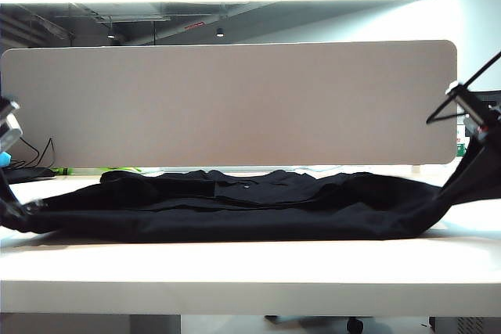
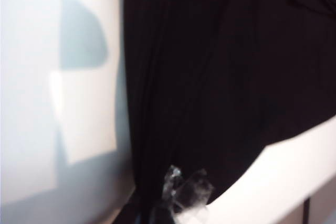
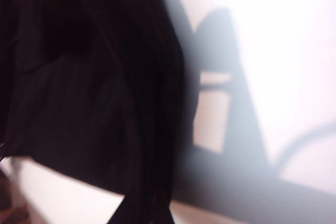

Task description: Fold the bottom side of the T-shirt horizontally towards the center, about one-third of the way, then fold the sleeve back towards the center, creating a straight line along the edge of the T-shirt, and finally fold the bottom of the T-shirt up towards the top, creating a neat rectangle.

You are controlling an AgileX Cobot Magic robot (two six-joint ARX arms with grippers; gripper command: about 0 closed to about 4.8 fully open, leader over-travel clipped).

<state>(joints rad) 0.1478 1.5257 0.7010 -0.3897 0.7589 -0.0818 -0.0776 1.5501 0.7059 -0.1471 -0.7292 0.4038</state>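
Observation:
The black T-shirt point(image 1: 250, 205) lies spread across the white table point(image 1: 250, 263), its collar point(image 1: 274, 175) on the far side. The bottom of the T-shirt point(image 1: 235, 237) seems to be the long near edge. My left gripper point(image 1: 17, 210) sits low at the shirt's left end. In the left wrist view the left gripper point(image 2: 181, 195) is shut on bunched black T-shirt point(image 2: 220, 77) fabric. My right gripper point(image 1: 481, 138) holds the right end lifted off the table. In the right wrist view the T-shirt point(image 3: 94, 87) narrows into the right gripper point(image 3: 149, 216), whose fingers are hidden in the dark cloth.
A wide grey partition panel point(image 1: 235, 99) stands right behind the table. Black cables point(image 1: 31, 156) hang at the back left. The table's front edge point(image 1: 250, 291) runs close below the shirt. Bare white tabletop point(image 2: 63, 103) lies beside the shirt's left end.

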